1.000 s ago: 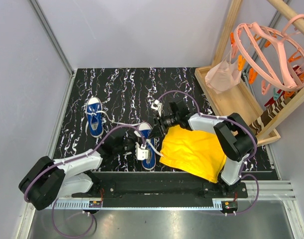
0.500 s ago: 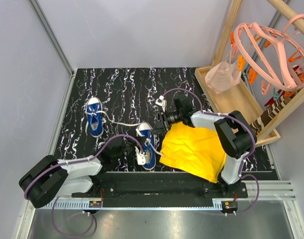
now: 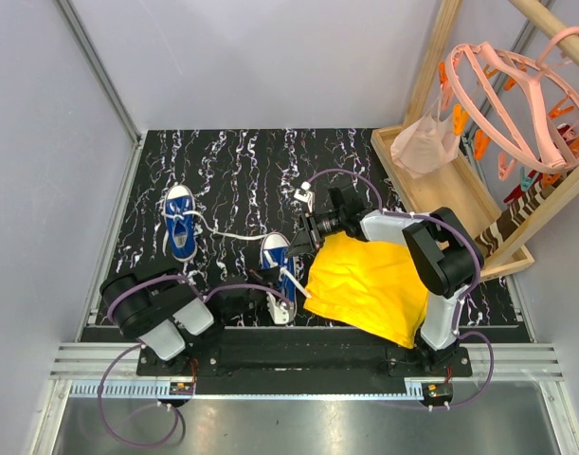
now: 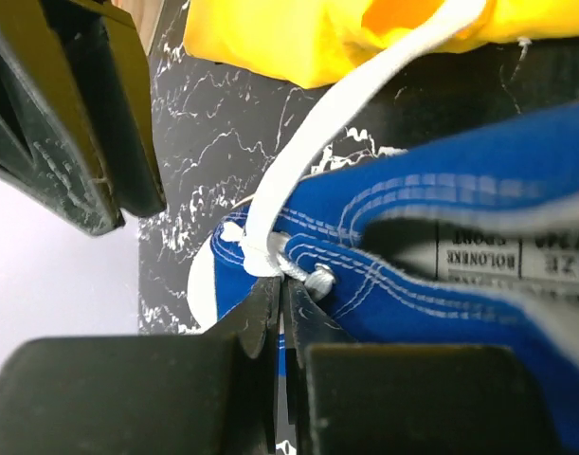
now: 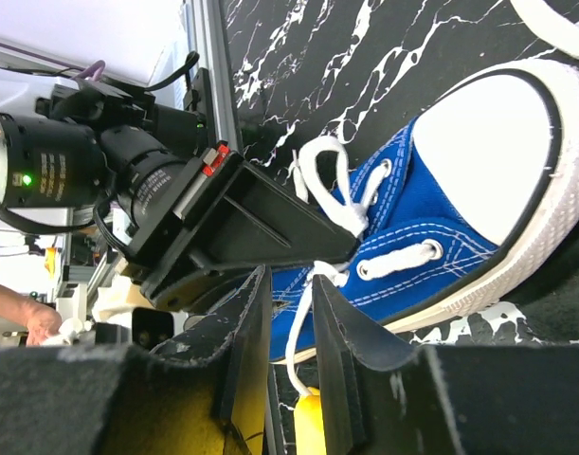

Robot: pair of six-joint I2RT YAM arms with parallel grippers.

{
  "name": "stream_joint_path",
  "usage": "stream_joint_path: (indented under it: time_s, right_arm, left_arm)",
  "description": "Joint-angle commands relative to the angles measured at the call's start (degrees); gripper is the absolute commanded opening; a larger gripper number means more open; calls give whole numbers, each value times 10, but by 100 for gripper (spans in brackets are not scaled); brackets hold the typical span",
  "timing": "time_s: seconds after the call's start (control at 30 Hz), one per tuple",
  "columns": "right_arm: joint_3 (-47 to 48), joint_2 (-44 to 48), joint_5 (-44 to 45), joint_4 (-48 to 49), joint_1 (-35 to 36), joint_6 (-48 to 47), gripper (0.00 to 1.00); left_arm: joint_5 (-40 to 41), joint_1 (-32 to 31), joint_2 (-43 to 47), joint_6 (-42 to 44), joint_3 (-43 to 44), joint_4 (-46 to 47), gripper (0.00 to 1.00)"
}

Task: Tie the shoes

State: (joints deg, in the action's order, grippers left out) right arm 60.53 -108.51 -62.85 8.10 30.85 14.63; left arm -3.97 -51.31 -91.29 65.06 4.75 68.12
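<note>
One blue sneaker (image 3: pixel 181 226) lies at the left of the mat. The other sneaker (image 3: pixel 277 265) lies in the middle, toe away from me, next to the yellow cloth (image 3: pixel 365 284). My left gripper (image 3: pixel 270 305) is at this shoe's laces. In the left wrist view it (image 4: pixel 281 284) is shut on the white lace (image 4: pixel 346 104) at an eyelet of the shoe (image 4: pixel 441 256). My right gripper (image 3: pixel 301 245) is over the shoe's right side. In the right wrist view it (image 5: pixel 287 294) stands a little open, with a lace strand (image 5: pixel 303 322) hanging loose between the jaws, beside the shoe (image 5: pixel 460 190).
A long lace (image 3: pixel 232 234) runs across the mat between the two shoes. A wooden tray (image 3: pixel 450 190) with a pink hanger rack (image 3: pixel 516 104) stands at the right. The mat's metal rim (image 3: pixel 118 218) runs along the left.
The left arm has folded back towards its base, and its gripper has moved straight down at the middle shoe's laces. The right gripper has shifted slightly by the shoe's toe side.
</note>
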Motion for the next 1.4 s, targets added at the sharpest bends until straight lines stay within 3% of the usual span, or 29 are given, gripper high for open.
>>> stream_joint_path:
  time_s: [0.0,0.47,1.07,1.2,1.37]
  right_arm:
    - [18,-1,-21,18,0,5,33]
    - [25,-14,-29,23,-4,7,34]
    - [47,-57,-83,46,-21,53,36]
    - [52,-68,-106,67,-22,90,36]
    - [48,-91,-131,165,-23,181,37]
  left_arm:
    - [66,-15,-15,0,4,273,0]
    - [133,-48,53,23,-9,273,0]
    - [193,-76,60,24,25,273,0]
    - [206,-79,57,29,35,273,0]
    - [212,-81,56,33,38,273,0]
